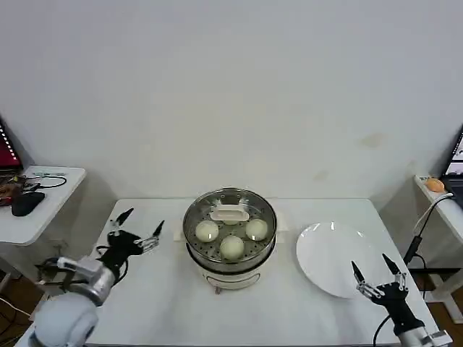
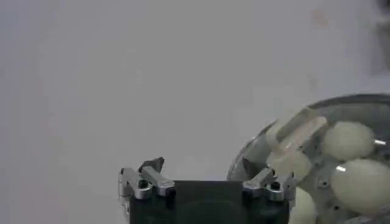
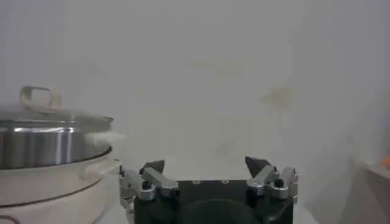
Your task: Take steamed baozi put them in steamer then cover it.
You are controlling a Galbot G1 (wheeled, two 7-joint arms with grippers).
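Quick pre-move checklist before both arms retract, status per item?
1. Round clear glass lid seated on the shiny steel steamer: ok.
2. Off-white buns inside: three visible, a fourth cannot tell.
3. Flat white plate empty: ok.
4. Left tool open, holding nothing, beside the steamer: ok.
5. Right tool open, holding nothing, over the plate's near edge: ok.

The left tool (image 1: pixel 137 229) has thin black fingers on silver brackets, behind a grey-white rounded arm; the right tool (image 1: pixel 375 275) is black, with a cable.
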